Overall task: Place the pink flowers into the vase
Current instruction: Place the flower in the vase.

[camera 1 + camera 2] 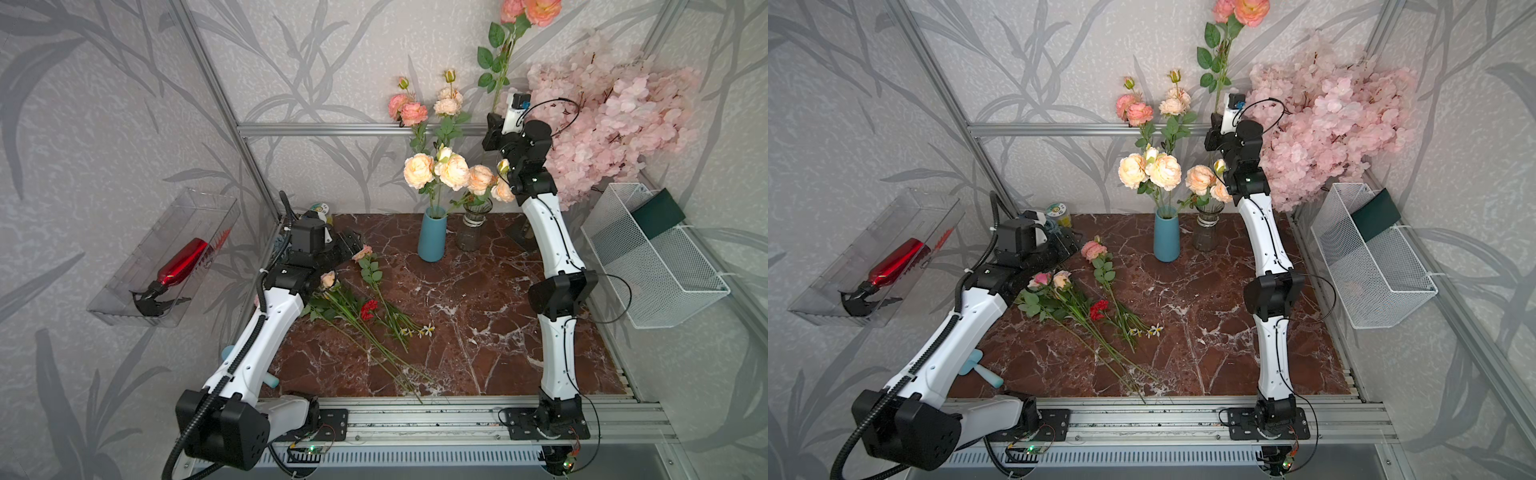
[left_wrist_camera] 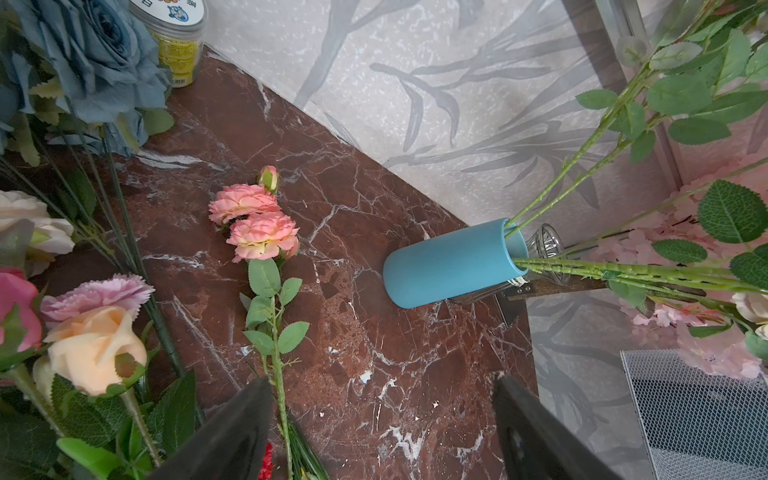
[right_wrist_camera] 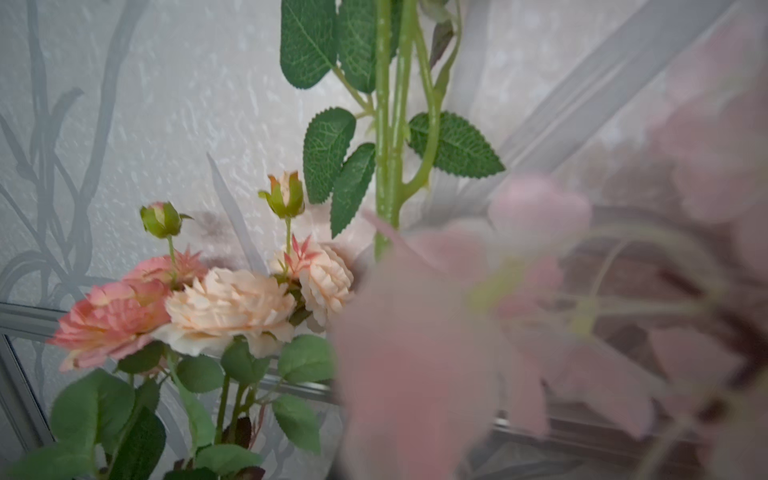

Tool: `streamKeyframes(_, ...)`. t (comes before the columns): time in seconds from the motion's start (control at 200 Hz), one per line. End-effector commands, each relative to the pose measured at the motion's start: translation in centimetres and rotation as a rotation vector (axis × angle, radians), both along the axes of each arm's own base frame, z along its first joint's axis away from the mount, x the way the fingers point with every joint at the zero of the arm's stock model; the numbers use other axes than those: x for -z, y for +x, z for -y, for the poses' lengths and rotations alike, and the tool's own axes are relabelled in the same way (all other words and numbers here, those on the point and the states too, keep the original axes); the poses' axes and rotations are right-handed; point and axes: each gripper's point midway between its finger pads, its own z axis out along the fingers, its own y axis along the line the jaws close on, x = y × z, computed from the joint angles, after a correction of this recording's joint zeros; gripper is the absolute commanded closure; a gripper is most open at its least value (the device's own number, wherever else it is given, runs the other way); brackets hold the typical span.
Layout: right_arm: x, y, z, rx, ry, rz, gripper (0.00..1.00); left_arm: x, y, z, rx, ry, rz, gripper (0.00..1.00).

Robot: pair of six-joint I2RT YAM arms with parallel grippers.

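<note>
The right fingers (image 1: 493, 122) are pinched tight on the lower stem of a tall artificial pink rose spray (image 1: 530, 10) with ruffled pink-to-peach heads and broad green leaves. They hold it upright, high above both vases. The left fingers (image 2: 232, 436) stand wide and empty, well above the dark red marble counter (image 1: 478, 311). The thin stem of a second pink rose spray (image 2: 253, 220), lying flat there, is well below them.

These sprays look light. The cloth heads are soft and easily crushed, and the stems are probably springy and top-heavy. The best hold is likely on bare stem below the leaves, never on a head. A thin, smooth stem may swivel in a pinch, so the lower end could wander on its way to a vase mouth.

A matte blue cylindrical vase (image 1: 432, 239) stands upright at the back of the counter. It already holds several sprays, pale peach and pink, so its narrow mouth looks crowded. Just beside it a ribbed clear glass vase (image 1: 471, 228) holds peach roses. A clear plastic wall bin (image 1: 124, 266) by the left arm holds a red spray bottle (image 1: 183, 262), and a white wire basket (image 1: 673, 282) by the right arm holds a dark green flat thing (image 1: 658, 214).
</note>
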Motion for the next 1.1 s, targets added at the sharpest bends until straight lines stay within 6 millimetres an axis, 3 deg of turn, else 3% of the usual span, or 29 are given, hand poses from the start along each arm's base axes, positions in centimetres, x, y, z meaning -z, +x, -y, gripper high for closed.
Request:
streamKeyframes(0.0, -1.1, -0.7, 0.2, 0.009, -0.004, 0.044, 1.00, -0.4, -0.1, -0.4, -0.008, 0.002, 0.019, 0.16)
streamKeyframes(0.29, 5.1, 0.8, -0.4, 0.012, -0.032, -0.126, 1.00, -0.2, 0.0, -0.8, -0.019, 0.007, 0.013, 0.16)
streamKeyframes(0.49, 8.8, -0.2, -0.3, 0.033, -0.062, -0.242, 1.00, -0.3, 0.0, -0.9, -0.024, 0.006, 0.014, 0.16)
streamKeyframes(0.565, 9.1, -0.9, -0.1, 0.034, -0.063, -0.246, 0.88, -0.3, 0.0, -0.9, -0.023, 0.005, 0.015, 0.16)
streamKeyframes(0.715, 7.2, -2.1, -0.2, 0.024, -0.067, -0.207, 0.70, -0.4, 0.0, -0.7, -0.017, -0.008, 0.016, 0.16)
streamKeyframes(0.815, 4.6, -3.2, -0.5, 0.012, -0.074, -0.151, 0.63, -0.4, 0.0, -0.6, -0.014, -0.019, 0.016, 0.16)
streamKeyframes(0.97, 0.5, -5.1, -1.0, 0.002, -0.096, -0.077, 0.60, -0.3, 0.0, -0.7, -0.021, -0.013, 0.006, 0.16)
streamKeyframes(1.095, -3.3, -7.5, -1.7, -0.017, -0.107, -0.015, 0.60, 0.9, 0.4, -1.0, -0.034, 0.032, -0.075, 0.16)
